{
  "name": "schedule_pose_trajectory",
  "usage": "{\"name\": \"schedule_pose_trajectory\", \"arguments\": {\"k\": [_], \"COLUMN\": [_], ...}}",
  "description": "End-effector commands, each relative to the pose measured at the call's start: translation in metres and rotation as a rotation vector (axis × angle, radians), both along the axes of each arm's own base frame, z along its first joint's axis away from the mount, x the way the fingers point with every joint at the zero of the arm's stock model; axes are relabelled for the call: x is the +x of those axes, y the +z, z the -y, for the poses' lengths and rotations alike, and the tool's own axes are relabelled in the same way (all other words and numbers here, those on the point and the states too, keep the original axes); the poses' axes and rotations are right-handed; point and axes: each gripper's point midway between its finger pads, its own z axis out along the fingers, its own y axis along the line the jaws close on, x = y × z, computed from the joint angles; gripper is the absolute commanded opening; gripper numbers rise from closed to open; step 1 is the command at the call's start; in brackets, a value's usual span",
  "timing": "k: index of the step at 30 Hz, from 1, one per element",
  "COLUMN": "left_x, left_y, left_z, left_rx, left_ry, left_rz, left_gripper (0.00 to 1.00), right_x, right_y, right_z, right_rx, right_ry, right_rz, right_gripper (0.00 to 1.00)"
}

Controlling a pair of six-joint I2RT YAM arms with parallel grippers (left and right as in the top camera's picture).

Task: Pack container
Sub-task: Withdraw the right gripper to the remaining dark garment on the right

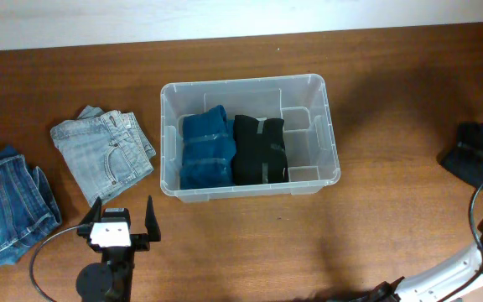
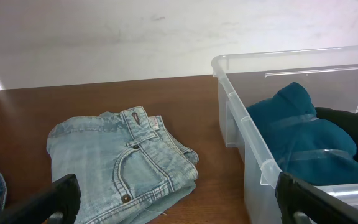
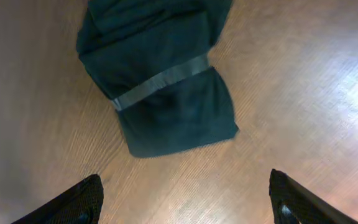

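Evidently mid-pack: the container (image 1: 241, 81) sits midway along the desk (image 1: 392, 109), holding a blue bundle (image 1: 205, 151) and a black bundle (image 1: 258, 151), its right end unfilled. The right jaws hang released and empty above a dark banded bundle (image 3: 166, 81) near the desk's right edge, so next they should lower and clench it. The left jaws gape empty by the pale jeans (image 1: 103, 155), clear of the container.

Container (image 1: 243, 82): clear plastic tub, rectangular, rounded corners, rimmed lip. Upright, no lid on, long side running 9 to 3, about mid-scene. Inside, a blue bundle (image 1: 205, 151) at the 9 o'clock end and a black bundle (image 1: 258, 151) touching it on its 3 o'clock side. Moulded floor ridges show at the 3 o'clock end.
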Motion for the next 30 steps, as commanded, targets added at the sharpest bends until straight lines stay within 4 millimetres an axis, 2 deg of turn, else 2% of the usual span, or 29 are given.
{"name": "schedule_pose_trajectory", "arguments": {"k": [1, 5, 13, 19, 25, 27, 30], "left_x": [0.000, 0.000, 0.000, 0.000, 0.000, 0.000, 0.000], "left_y": [-0.003, -0.003, -0.003, -0.003, -0.003, -0.003, -0.003], "left_z": [-0.002, -0.002, -0.002, -0.002, -0.002, -0.002, -0.002], "left_rx": [0.016, 0.016, 0.016, 0.016, 0.016, 0.016, 0.016], "left_ry": [0.006, 0.007, 0.006, 0.007, 0.006, 0.007, 0.006], "left_rz": [-0.001, -0.002, -0.001, -0.001, -0.001, -0.001, -0.001], "left_gripper": [1.00, 1.00, 1.00, 1.00, 1.00, 1.00, 1.00], "right_x": [0.009, 0.011, 0.016, 0.009, 0.005, 0.004, 0.009], "right_y": [-0.032, -0.053, -0.082, -0.118, -0.136, -0.138, -0.137], "right_z": [-0.002, 0.005, 0.015, 0.009, 0.002, 0.000, -0.004], "right_rx": [0.054, 0.057, 0.047, 0.109, 0.156, 0.162, 0.186], "right_ry": [0.051, 0.052, 0.075, 0.074, 0.072, 0.072, 0.074], "right_rz": [-0.011, -0.025, -0.040, -0.099, -0.122, -0.124, -0.095], "right_gripper": [0.78, 0.79, 0.80, 0.79, 0.78, 0.74, 0.55]}}
